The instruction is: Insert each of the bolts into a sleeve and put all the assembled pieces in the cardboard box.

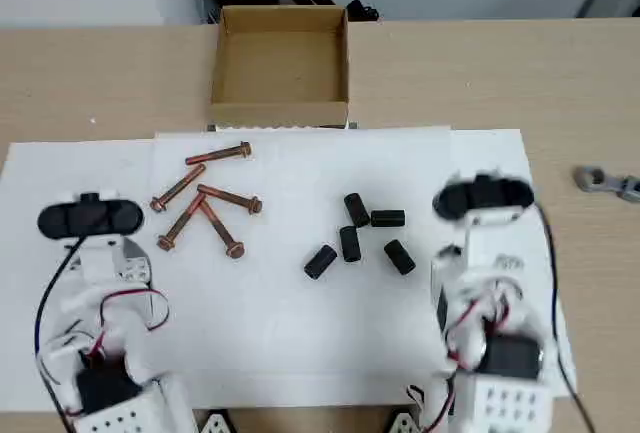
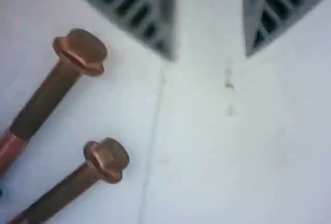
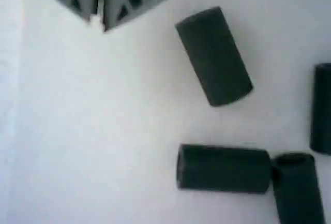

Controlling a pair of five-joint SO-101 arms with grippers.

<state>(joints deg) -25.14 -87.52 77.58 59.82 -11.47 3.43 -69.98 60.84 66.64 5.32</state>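
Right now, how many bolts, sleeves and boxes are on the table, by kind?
Copper bolts: 5
Black sleeves: 5
Cardboard box: 1
Total: 11

Bolts (image 1: 225, 196) lie crossed and overlapping at left; gaps among them are tight. Sleeves (image 1: 349, 243) cluster right of centre, two touching, narrow lanes between the others. A broad lane of white sheet (image 1: 280, 323) separates both groups. Right arm (image 1: 490, 253) stands close beside the sleeves. Cardboard box (image 1: 280, 111), far centre, is open-topped.
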